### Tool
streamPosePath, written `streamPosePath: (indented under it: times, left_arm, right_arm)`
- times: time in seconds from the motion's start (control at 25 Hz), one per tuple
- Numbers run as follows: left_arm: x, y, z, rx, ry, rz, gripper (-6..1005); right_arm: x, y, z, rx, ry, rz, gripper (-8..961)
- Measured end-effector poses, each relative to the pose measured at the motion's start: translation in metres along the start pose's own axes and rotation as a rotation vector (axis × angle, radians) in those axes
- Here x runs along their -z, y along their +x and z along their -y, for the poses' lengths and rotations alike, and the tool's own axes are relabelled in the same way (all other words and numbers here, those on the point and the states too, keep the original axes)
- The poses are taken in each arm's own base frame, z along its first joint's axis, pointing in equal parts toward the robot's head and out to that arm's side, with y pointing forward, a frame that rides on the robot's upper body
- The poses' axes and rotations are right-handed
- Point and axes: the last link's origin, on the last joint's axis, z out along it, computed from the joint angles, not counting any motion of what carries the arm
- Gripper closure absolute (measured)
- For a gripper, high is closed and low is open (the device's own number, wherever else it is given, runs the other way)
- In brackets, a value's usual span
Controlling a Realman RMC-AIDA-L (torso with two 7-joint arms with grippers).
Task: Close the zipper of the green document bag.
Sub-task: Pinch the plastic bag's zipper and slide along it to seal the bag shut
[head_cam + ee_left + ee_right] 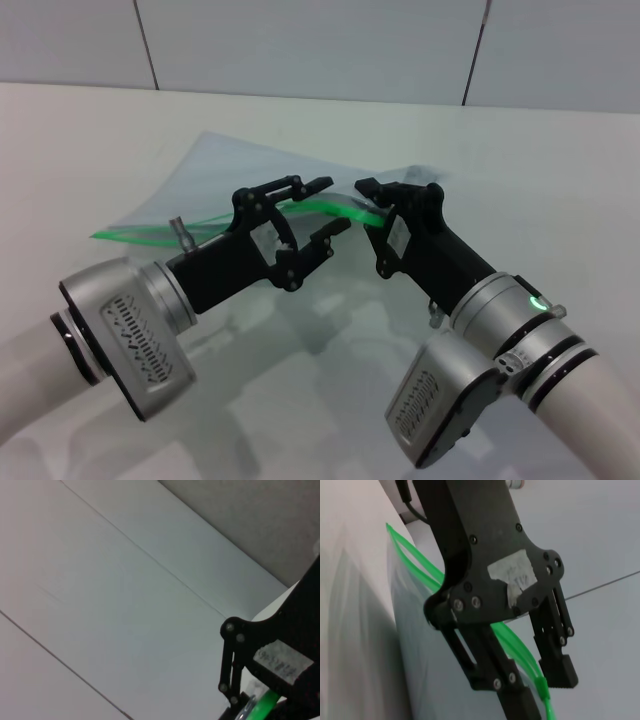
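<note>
The green document bag (260, 175) is a translucent pale pouch, raised off the white table and bowed. Its bright green zipper (200, 225) runs along the near edge, and its two strips gape apart toward the left end. My left gripper (330, 207) is open near the right end of the strip. In the right wrist view the left gripper (541, 687) straddles the zipper (420, 565) without pinching it, in front of the bag (435, 670). My right gripper (372, 205) is shut on the zipper's right end. The left wrist view shows that green end (265, 702) under black fingers.
The white table (540, 180) spreads to all sides of the bag. A pale panelled wall (300, 40) stands behind its far edge. Both forearms cross the near part of the table and meet near the zipper's right end.
</note>
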Motion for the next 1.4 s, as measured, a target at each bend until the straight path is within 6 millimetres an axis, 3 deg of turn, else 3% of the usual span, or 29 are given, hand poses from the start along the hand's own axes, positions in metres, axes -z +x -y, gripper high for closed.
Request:
streamPosePath:
  times: [0.68,0.76,1.0,1.4]
  left_arm:
    - [-0.0007,0.002,-0.0035,-0.04,-0.015,-0.01,623]
    - [-0.0006,0.002,-0.0036,-0.04,-0.016,-0.01,707]
    - [-0.0008,0.0016,-0.0034,-0.042,-0.017,-0.008,771]
    - [-0.0006,0.0011,-0.0029,-0.043,-0.017,-0.005,807]
  right_arm:
    - [-0.001,-0.0005,-0.0027,0.011,-0.024,0.005,867]
    - [-0.0017,-0.0011,-0.0022,0.012,-0.024,0.007,865]
    - [-0.002,-0.0027,-0.0023,0.023,-0.024,0.019,861]
    - [-0.0013,-0.0025,-0.0027,0.029,-0.025,0.023,853]
